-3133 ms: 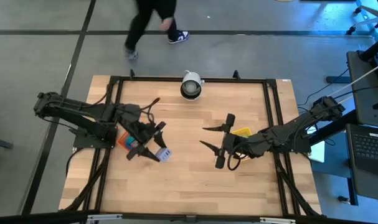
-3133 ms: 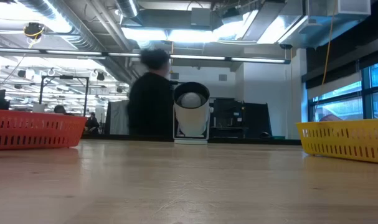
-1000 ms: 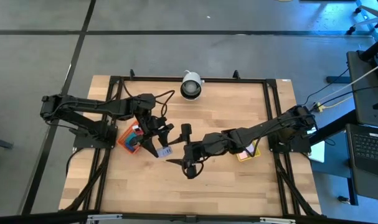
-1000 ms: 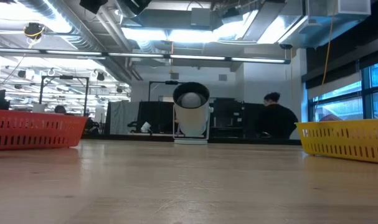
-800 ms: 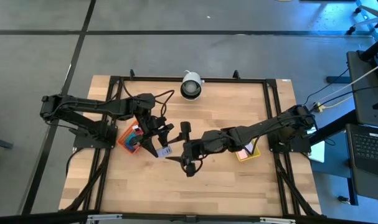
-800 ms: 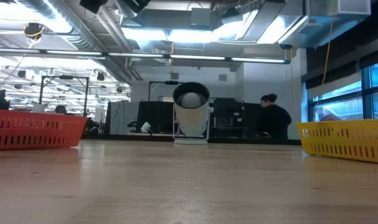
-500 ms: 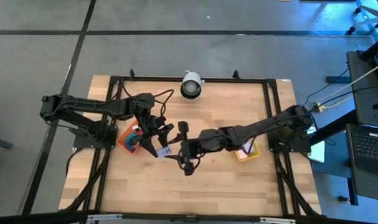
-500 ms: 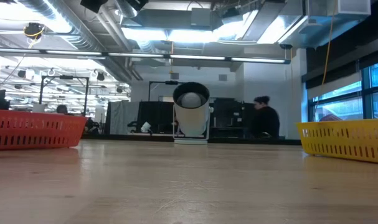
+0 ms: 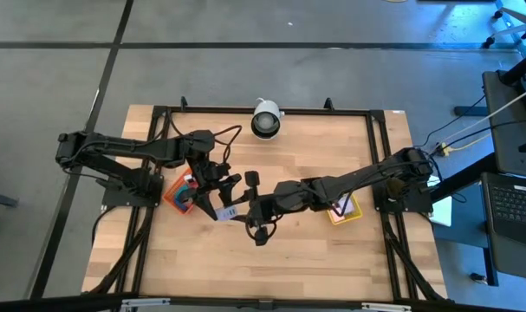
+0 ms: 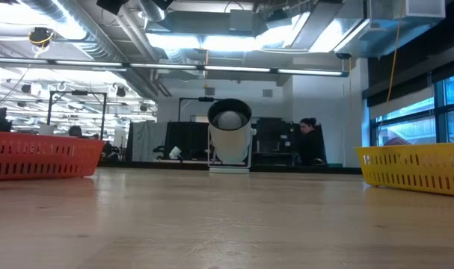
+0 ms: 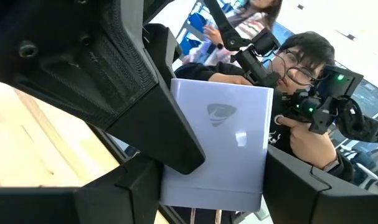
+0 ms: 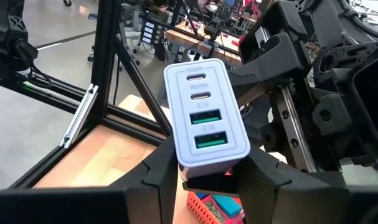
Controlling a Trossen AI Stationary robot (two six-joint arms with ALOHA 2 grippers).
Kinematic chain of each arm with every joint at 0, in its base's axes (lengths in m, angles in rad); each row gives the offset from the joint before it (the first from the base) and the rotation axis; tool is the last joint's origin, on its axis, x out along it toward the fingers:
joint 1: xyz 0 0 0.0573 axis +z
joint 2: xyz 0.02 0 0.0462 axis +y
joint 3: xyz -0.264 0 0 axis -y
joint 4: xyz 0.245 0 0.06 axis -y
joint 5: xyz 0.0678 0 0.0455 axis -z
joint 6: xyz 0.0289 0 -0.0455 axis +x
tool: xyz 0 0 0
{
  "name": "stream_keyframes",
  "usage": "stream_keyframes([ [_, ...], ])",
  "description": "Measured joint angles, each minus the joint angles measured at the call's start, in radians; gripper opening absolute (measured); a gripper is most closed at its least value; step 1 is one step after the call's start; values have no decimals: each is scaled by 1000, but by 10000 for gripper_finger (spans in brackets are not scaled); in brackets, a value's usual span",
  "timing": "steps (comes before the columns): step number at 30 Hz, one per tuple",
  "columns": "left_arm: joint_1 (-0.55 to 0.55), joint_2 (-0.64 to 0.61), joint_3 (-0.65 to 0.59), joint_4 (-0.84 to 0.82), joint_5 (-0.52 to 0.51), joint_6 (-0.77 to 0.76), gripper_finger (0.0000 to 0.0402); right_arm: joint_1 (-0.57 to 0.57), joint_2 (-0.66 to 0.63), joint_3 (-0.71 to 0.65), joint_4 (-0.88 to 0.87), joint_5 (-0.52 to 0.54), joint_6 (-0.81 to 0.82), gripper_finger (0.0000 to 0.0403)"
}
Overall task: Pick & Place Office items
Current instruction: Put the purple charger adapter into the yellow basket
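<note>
- A handover is under way above the middle of the bench, a little toward its left edge: both grippers meet on one lavender charger block [image 9: 229,211], held clear of the wood.
- The left gripper [image 9: 221,195] has the block clamped between its fingers [image 11: 157,118], which press on the block's narrow sides, the broad face with a faint logo turned to that wrist camera.
- The right gripper [image 9: 250,208] comes in from the other side; its fingers [image 12: 160,168] bracket the block's lower end, with the port face [image 12: 204,115] looking straight at that wrist camera.
- Whether the right fingers already bite on the block's sides cannot be told.
- To do this well, judging from here: the right gripper should get a firm, square pinch before the left lets go, otherwise the block may twist or drop.
- Pose: the left arm reaches in from the left edge, bent over the orange tray [image 9: 178,192], where other small items lie.
- The right arm stretches long and low from the right edge, passing over the yellow tray [image 9: 344,210].
</note>
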Motion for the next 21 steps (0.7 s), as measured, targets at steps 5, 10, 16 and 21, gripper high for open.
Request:
stream_keyframes([
  [5, -5, 0, 0, 4, -1, 2, 221, 0, 0, 0, 2, -14, -4, 124],
  [10, -5, 0, 1, 18, 2, 2, 225, 0, -2, 14, -7, -16, -12, 124],
  [16, -5, -2, 3, 27, 7, -6, 229, 1, -2, 35, -22, -18, -19, 124],
  [21, -1, -8, 3, 28, 10, -9, 230, 2, -2, 53, -38, -17, -22, 124],
])
